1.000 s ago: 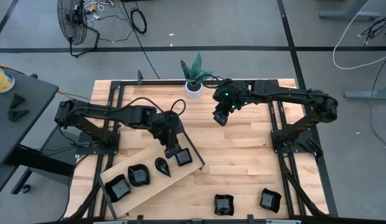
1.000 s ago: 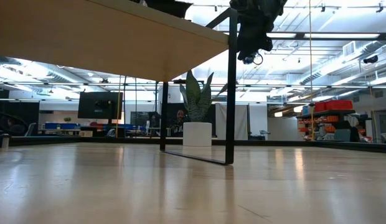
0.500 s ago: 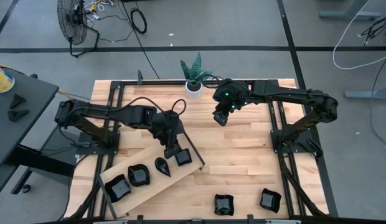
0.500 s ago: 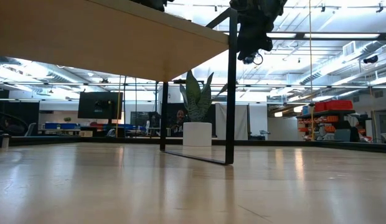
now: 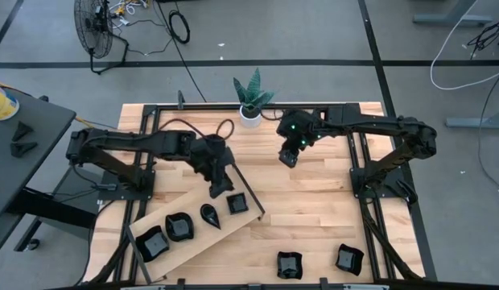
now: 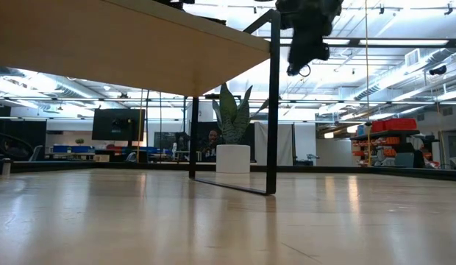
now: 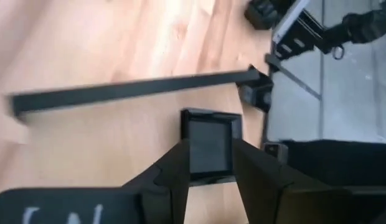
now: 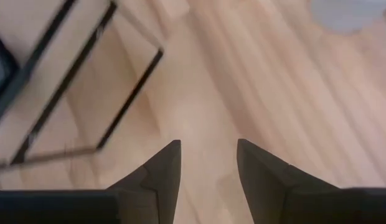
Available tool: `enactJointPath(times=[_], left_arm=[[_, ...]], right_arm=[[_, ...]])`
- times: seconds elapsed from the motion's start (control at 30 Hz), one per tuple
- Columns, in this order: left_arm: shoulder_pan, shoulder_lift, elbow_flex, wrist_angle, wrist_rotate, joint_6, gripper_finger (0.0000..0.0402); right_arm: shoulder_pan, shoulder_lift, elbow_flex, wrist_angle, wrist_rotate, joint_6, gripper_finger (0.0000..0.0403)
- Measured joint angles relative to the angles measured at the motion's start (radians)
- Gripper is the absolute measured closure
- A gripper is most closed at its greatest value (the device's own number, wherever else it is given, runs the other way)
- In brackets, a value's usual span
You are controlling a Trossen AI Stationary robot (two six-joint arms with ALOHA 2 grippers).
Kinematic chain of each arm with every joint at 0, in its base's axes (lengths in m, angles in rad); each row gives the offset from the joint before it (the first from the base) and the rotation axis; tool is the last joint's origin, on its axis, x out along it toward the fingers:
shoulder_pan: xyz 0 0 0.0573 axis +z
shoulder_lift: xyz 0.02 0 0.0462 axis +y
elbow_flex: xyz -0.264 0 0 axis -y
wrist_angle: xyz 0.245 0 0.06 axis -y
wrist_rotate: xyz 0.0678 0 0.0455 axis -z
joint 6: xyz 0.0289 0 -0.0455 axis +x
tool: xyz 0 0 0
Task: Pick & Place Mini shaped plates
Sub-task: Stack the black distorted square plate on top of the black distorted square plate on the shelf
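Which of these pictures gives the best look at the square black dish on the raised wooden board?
The left wrist view: the square dish fills the middle, just beyond the left claw. The high view shows it small at the board's upper end. The low view sees only the board's underside; the right wrist view misses it.

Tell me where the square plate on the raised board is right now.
In the high view the square plate sits at the right end of the wooden board, beside the teardrop plate, just below the left gripper.

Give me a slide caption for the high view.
Left hand hovers by a square plate on the raised board, beside three more; right hand waits mid-table.
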Motion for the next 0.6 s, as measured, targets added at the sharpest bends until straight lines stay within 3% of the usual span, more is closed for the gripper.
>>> enactJointPath(times=[0.27,0.6], left_arm=[[-0.052,-0.093,0.000,-0.122,-0.285,0.122,0.0275],[-0.072,-0.098,0.000,-0.257,-0.334,0.202,0.0275]], right_arm=[[0.155,0.000,-0.001,-0.152,-0.014,0.052,0.0243],[0.408,0.000,-0.001,-0.148,0.005,0.306,0.0243]])
